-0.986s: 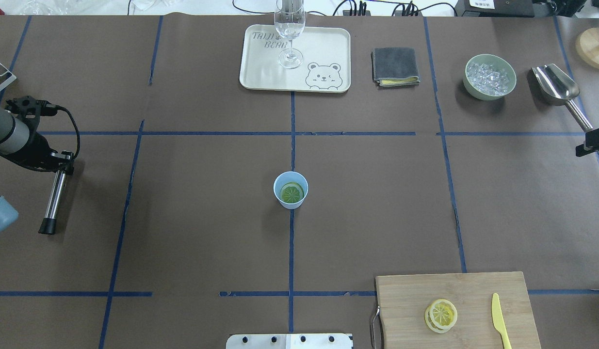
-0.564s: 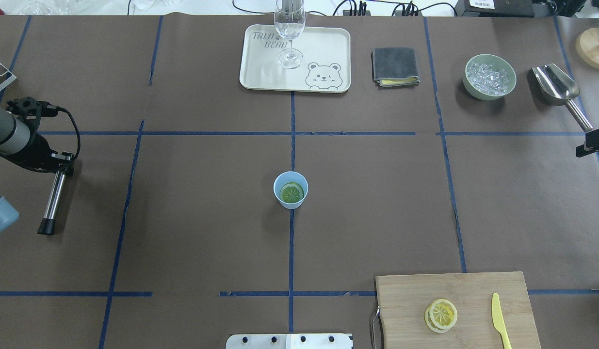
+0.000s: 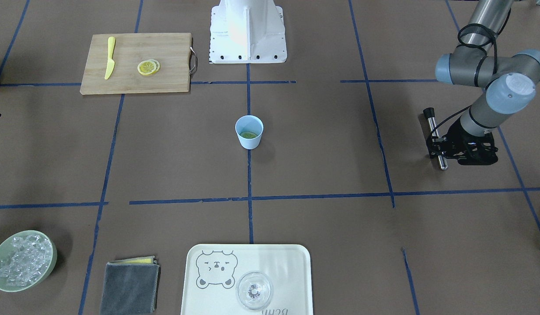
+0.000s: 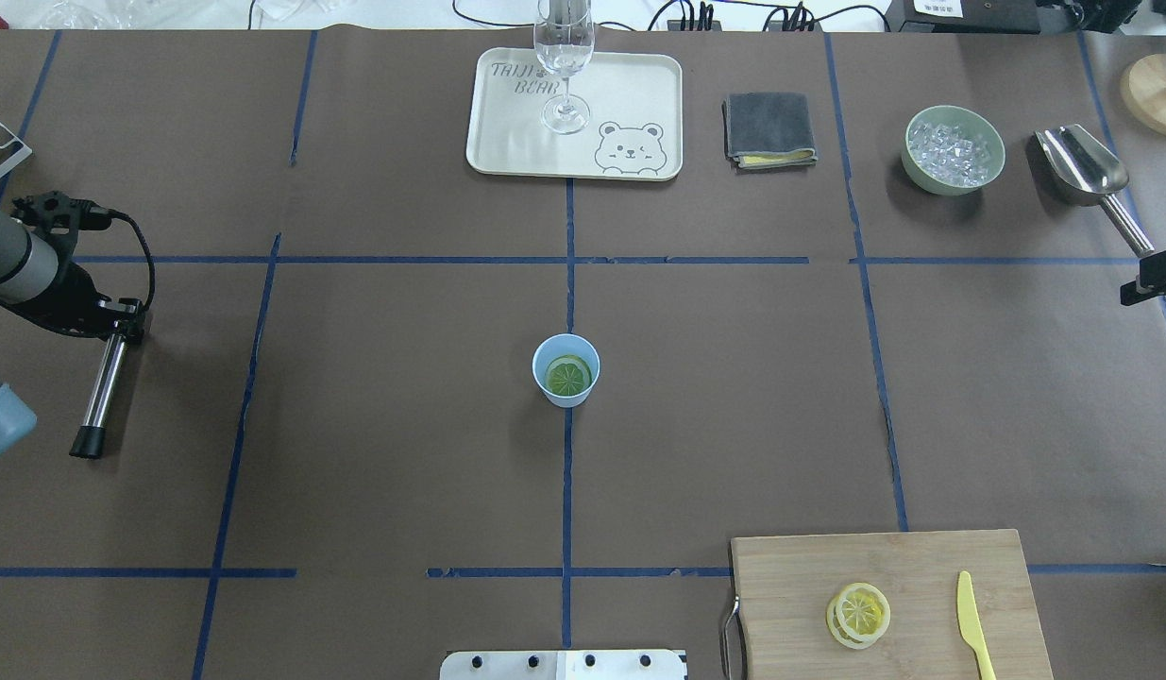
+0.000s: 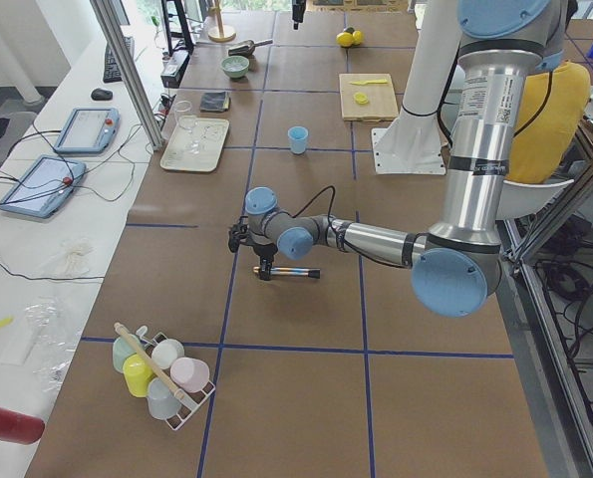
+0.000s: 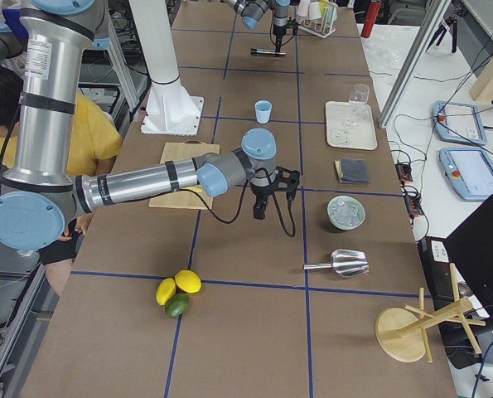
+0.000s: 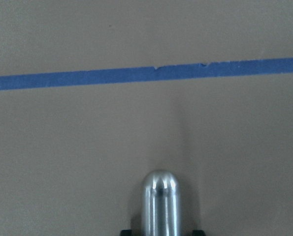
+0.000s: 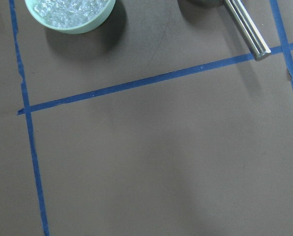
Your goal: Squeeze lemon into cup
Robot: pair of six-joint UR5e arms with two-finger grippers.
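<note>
The light-blue cup (image 4: pixel 566 369) stands upright at the table's centre, also in the front view (image 3: pixel 249 131). A greenish citrus slice (image 4: pixel 568 377) lies inside it. Two stacked yellow lemon slices (image 4: pixel 858 615) lie on the wooden cutting board (image 4: pixel 885 562), also in the front view (image 3: pixel 148 67). My left gripper (image 4: pixel 120 321) is far left of the cup and opening around a metal rod with a black end (image 4: pixel 101 397). The rod's rounded tip shows in the left wrist view (image 7: pixel 159 201). A black bit of my right gripper (image 4: pixel 1151 277) shows at the right edge; it is wide open.
A yellow plastic knife (image 4: pixel 971 623) lies on the board. At the back are a cream tray (image 4: pixel 630 94) with a clear glass (image 4: pixel 565 66), a grey cloth (image 4: pixel 769 129), a green bowl of ice (image 4: pixel 954 149) and a metal scoop (image 4: pixel 1083 170).
My left gripper has opened wider around the rod. Nothing else has moved.
</note>
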